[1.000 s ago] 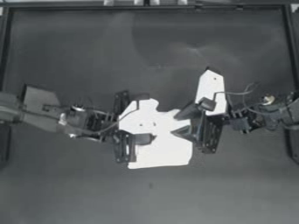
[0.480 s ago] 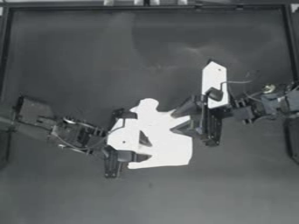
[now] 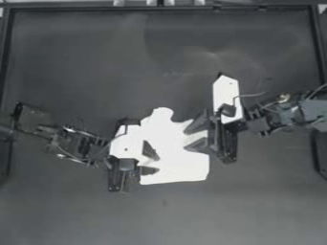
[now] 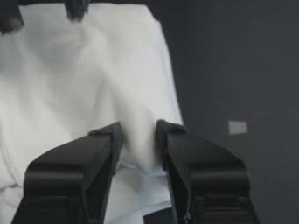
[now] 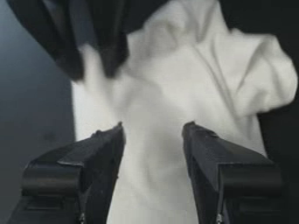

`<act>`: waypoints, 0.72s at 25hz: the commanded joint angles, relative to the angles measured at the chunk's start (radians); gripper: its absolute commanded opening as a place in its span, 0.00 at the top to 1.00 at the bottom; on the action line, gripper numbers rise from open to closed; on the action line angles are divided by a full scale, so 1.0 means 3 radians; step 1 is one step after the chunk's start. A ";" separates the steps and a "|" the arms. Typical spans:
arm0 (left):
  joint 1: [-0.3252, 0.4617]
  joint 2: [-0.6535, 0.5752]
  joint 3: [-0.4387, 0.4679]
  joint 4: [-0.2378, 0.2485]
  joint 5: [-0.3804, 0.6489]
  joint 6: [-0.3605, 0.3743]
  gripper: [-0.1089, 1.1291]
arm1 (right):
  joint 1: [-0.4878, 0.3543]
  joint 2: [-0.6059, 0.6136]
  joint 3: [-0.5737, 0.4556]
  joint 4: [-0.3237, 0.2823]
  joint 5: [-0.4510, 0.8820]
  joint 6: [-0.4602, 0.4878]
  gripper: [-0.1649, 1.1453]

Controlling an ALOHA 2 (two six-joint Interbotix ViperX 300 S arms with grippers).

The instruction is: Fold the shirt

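One of two robot hands grips a bunched white shirt (image 3: 167, 149) lying mid-worktop (image 3: 96, 57). The left hand (image 3: 119, 168) pinches a ridge of cloth at the shirt's left edge; the right hand (image 3: 223, 143), reaching in from the right, is open over the shirt's right edge.

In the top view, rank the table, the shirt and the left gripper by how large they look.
1. Table, filling nearly the whole view.
2. Shirt, a pale patch at the middle.
3. Left gripper, at the shirt's left edge.
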 commanded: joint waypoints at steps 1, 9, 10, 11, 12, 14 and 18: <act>-0.0015 -0.0118 0.0015 -0.0026 -0.0061 -0.0005 0.33 | -0.0046 0.0077 -0.0056 0.0015 -0.0112 -0.0020 0.26; -0.0072 0.0031 0.0097 -0.0061 -0.0061 -0.0005 0.33 | -0.0215 0.0291 -0.0036 0.0015 -0.0322 -0.0128 0.26; -0.0072 0.0056 0.0097 -0.0056 -0.0061 -0.0005 0.33 | -0.0225 0.0317 -0.0036 0.0015 -0.0327 -0.0148 0.26; -0.0077 0.0087 0.0097 -0.0061 -0.0061 -0.0005 0.33 | -0.0230 0.0332 -0.0036 0.0026 -0.0332 -0.0164 0.26; -0.0077 0.0112 0.0092 -0.0061 -0.0061 -0.0005 0.33 | -0.0240 0.0358 -0.0026 0.0041 -0.0343 -0.0169 0.26; -0.0092 0.0164 0.0097 -0.0066 -0.0061 -0.0010 0.33 | -0.0245 0.0399 -0.0026 0.0046 -0.0368 -0.0174 0.26; -0.0112 0.0235 0.0112 -0.0087 -0.0061 -0.0010 0.33 | -0.0271 0.0476 -0.0005 0.0046 -0.0430 -0.0164 0.26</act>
